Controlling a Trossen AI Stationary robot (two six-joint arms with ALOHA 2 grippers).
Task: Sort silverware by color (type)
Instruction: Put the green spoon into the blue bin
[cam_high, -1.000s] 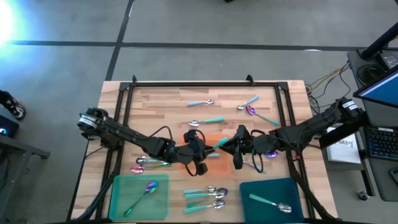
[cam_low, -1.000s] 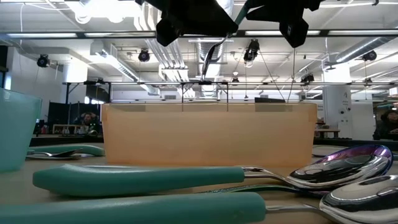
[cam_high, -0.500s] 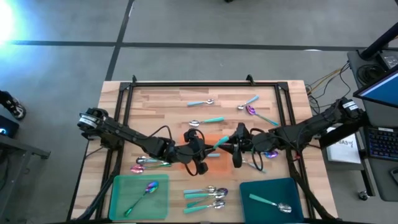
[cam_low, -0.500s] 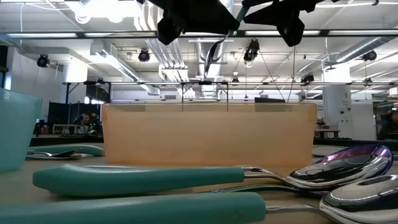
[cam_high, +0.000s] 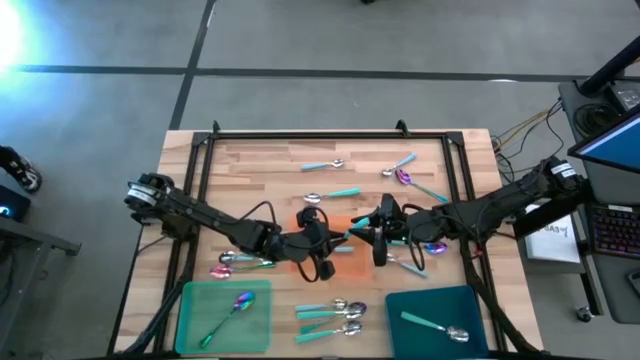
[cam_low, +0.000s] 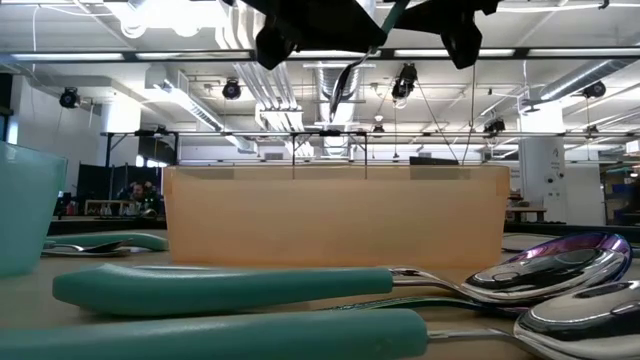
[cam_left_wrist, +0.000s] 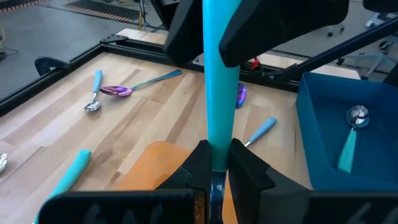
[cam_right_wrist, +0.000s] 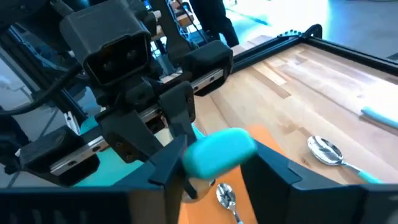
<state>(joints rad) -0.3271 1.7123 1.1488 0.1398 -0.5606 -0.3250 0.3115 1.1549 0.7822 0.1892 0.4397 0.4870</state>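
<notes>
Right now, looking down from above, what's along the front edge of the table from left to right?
Flat green rectangular tray holding a green-handled spoon with a purple bowl → bunch of teal-handled silver spoons on the wood → dark teal rectangular tray holding one teal-handled silver spoon.

Overhead camera looked straight down; low camera sat at table (cam_high: 270, 160) level; both wrist cameras closely faced the teal spoon handle.

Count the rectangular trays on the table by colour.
green tray: 1
orange tray: 1
teal tray: 1
Total: 3
</notes>
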